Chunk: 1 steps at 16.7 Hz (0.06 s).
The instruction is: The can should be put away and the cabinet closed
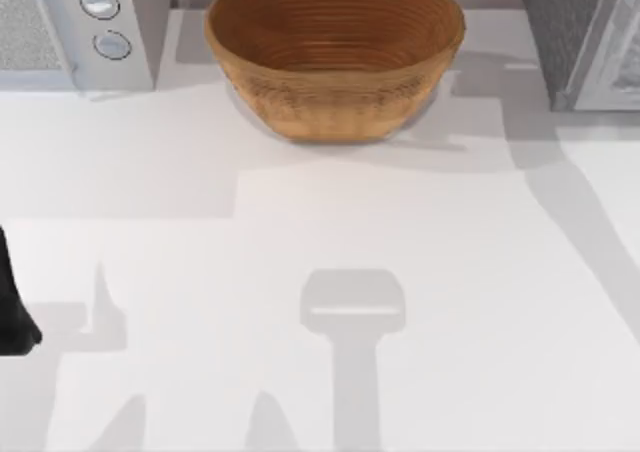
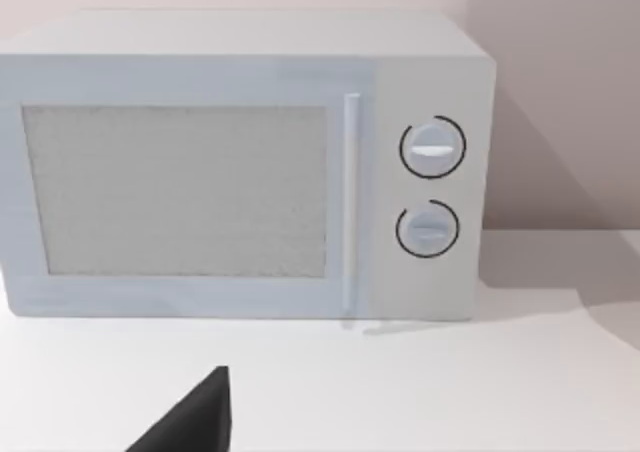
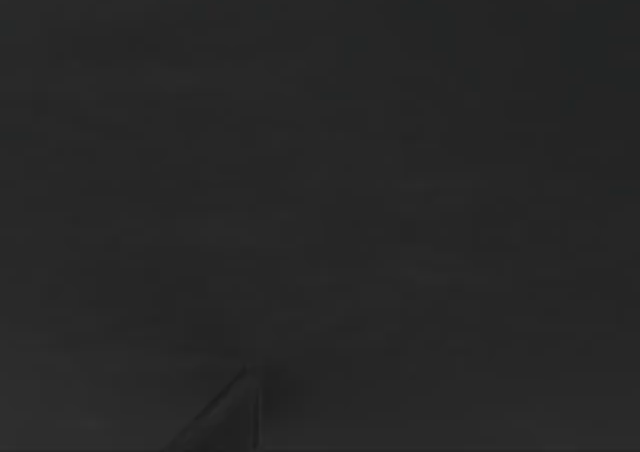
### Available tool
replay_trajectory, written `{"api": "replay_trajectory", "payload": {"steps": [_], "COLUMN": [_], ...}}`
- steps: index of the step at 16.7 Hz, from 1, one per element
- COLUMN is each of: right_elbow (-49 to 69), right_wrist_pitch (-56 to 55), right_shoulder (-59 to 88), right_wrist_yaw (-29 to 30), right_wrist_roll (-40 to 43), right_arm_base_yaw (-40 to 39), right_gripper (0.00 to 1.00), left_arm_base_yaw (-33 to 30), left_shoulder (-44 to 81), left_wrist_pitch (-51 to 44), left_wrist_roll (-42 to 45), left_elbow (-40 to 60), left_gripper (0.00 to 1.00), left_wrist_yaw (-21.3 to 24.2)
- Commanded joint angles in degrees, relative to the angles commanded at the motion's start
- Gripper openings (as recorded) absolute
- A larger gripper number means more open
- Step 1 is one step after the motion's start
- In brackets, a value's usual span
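Note:
The can is out of view. At the back right corner of the table stands a grey speckled cabinet [image 1: 585, 37] with a pale front panel; I cannot tell whether it is open or closed. My left arm [image 1: 12, 307] is a black shape at the table's left edge. One black fingertip [image 2: 203, 412] of that arm's gripper pokes into the left wrist view, which faces the microwave. The right wrist view is dark.
A large wicker bowl [image 1: 335, 57] sits at the back middle of the table. A white microwave [image 1: 75, 27] with two round dials [image 2: 432, 148] stands at the back left. The white table [image 1: 320, 302] carries shadows of the arms across its front half.

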<state>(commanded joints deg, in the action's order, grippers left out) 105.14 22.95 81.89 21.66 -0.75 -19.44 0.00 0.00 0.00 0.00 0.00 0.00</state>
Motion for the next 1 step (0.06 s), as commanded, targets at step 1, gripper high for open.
{"api": "replay_trajectory", "payload": {"steps": [1], "right_elbow": [0.02], "right_wrist_pitch": [-0.01], "right_shoulder": [0.03], "right_wrist_yaw": [-0.02], "right_wrist_roll": [0.00], "right_arm_base_yaw": [0.02], "right_gripper": [1.00], "left_arm_base_yaw": [0.00], "left_shoulder": [0.00], "left_wrist_pitch": [0.00], "left_wrist_roll": [0.00], "left_elbow": [0.00], "left_gripper": [1.00], "left_wrist_yaw": [0.00]}}
